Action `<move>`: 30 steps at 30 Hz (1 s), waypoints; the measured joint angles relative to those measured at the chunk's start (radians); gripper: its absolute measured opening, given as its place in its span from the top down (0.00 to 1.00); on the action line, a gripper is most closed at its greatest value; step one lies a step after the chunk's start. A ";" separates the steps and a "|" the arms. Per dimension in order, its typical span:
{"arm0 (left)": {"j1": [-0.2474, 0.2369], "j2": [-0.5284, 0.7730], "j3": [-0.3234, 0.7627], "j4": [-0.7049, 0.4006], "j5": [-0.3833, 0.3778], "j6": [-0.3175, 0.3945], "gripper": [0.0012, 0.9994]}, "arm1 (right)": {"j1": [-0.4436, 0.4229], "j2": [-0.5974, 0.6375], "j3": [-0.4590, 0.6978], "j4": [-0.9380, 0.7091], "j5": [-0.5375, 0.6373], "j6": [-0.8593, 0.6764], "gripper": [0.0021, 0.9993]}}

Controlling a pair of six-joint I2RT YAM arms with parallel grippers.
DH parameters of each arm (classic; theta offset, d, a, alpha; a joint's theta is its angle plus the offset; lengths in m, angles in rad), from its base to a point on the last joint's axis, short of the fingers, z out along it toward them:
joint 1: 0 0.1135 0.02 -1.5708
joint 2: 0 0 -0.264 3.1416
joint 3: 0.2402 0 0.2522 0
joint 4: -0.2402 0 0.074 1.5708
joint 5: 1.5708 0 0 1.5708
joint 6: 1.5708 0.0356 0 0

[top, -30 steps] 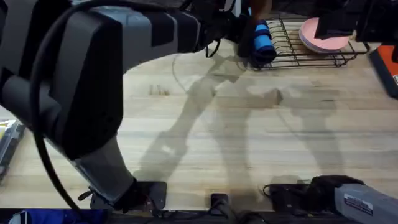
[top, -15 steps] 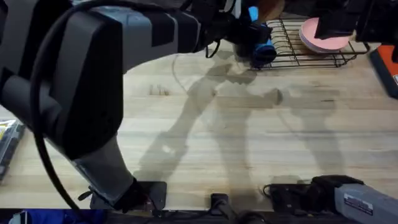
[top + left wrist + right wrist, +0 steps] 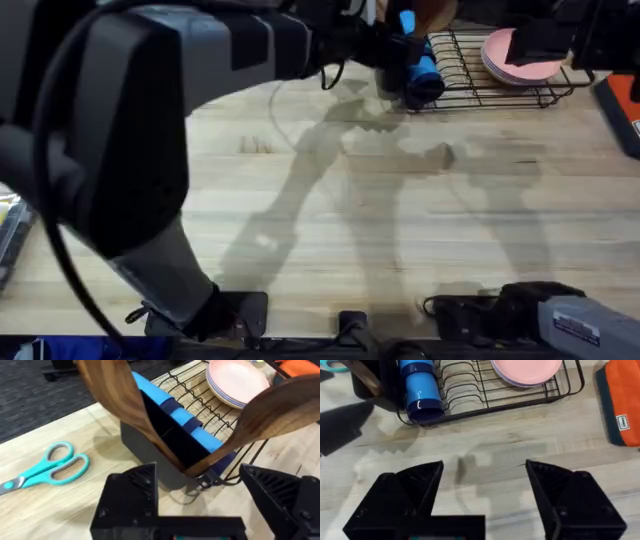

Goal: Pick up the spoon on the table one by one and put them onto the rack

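So both spoons (image 3: 125, 405) stood propped in the rack's (image 3: 200, 405) holder (image 3: 165, 455), left gripper (image 3: 215, 505) jaws apart just beside them, right gripper (image 3: 485, 490) open too.

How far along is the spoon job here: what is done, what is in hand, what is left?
Done: the darker wooden spoon and the lighter wooden spoon both stand handle-down in the black boxy cutlery holder of the black wire rack.
In hand: nothing. The left pincer is open at the holder, and the right pincer is open above the pale wooden table.
Left: apparently only backing the arms away.
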 joint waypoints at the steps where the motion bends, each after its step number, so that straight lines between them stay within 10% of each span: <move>1: 0.004 -0.009 0.000 -0.012 0.000 0.000 0.01 | 0.000 0.000 0.000 -0.003 0.000 0.000 0.00; 30: 0.322 -0.562 0.000 -1.026 -0.095 0.169 0.01 | 0.000 0.000 0.000 -0.005 0.000 0.000 0.00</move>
